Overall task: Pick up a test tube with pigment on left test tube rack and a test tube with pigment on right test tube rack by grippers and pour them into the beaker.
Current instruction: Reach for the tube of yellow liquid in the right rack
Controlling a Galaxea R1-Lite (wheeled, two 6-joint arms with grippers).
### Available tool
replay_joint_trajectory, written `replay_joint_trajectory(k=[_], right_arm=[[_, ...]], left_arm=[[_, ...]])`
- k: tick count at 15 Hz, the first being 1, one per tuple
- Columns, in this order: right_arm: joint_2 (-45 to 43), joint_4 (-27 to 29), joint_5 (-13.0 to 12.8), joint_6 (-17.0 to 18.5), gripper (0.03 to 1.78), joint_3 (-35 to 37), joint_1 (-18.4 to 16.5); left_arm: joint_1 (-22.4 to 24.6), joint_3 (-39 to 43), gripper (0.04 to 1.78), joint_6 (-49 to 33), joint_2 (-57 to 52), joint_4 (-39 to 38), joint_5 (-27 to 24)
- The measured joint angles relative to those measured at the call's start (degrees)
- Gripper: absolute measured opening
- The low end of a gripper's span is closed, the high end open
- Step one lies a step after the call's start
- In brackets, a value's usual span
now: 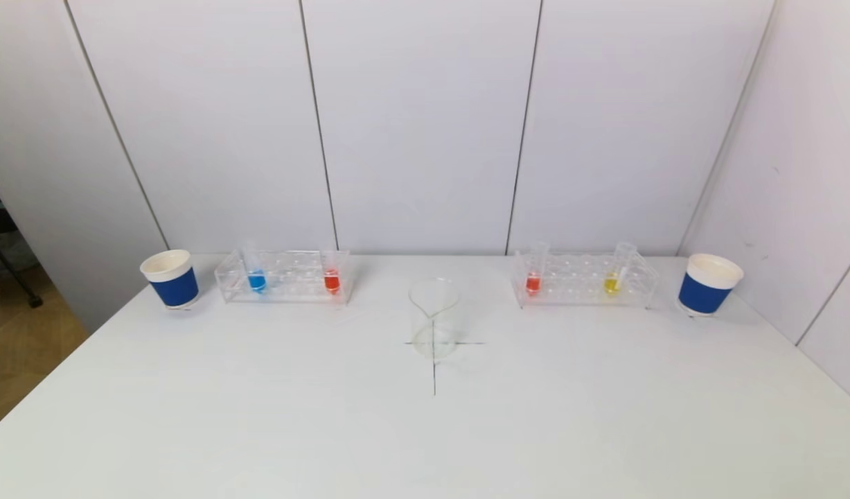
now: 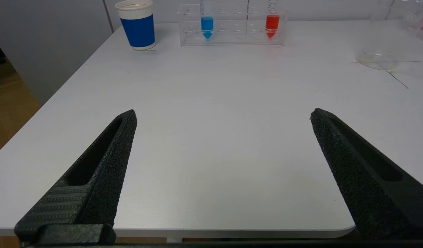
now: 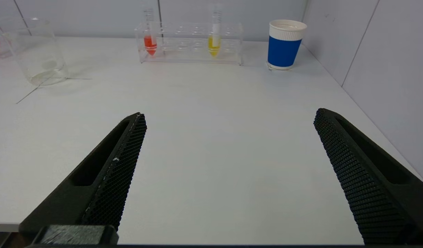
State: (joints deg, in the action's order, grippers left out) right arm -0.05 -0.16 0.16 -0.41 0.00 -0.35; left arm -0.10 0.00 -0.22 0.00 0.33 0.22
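Here the left gripper (image 2: 223, 115) and right gripper (image 3: 230, 115) hang near the table's front edge, fingers spread wide and empty, while the pigment tubes stand upright in the left rack (image 1: 284, 276) and right rack (image 1: 582, 278), flanking the beaker (image 1: 434, 317) for short, symmetric pours.

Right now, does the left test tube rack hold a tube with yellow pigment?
No, the left test tube rack holds only a blue-pigment tube and a red-pigment tube; yellow is in the right rack.
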Motion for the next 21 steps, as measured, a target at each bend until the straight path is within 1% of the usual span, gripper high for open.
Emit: replay_joint_trajectory(k=[15, 17, 19, 21], right_arm=[[0.0, -0.02, 0.02, -0.07, 1.77, 0.0, 0.0], [0.0, -0.8, 0.0, -0.44, 1.77, -0.27, 0.0], [0.05, -0.2, 0.33, -0.68, 1.77, -3.11, 0.0], [0.93, 1.89, 0.68, -0.71, 1.77, -8.84, 0.0]], left_arm=[[0.0, 0.0, 1.76, 0.0, 0.0, 0.02, 0.02], [0.0, 0.0, 1.76, -0.02, 0.0, 0.0, 0.02], [0.0, 0.0, 1.76, -0.02, 0.0, 0.0, 0.02], [0.0, 0.0, 1.76, -0.02, 0.0, 0.02, 0.02]])
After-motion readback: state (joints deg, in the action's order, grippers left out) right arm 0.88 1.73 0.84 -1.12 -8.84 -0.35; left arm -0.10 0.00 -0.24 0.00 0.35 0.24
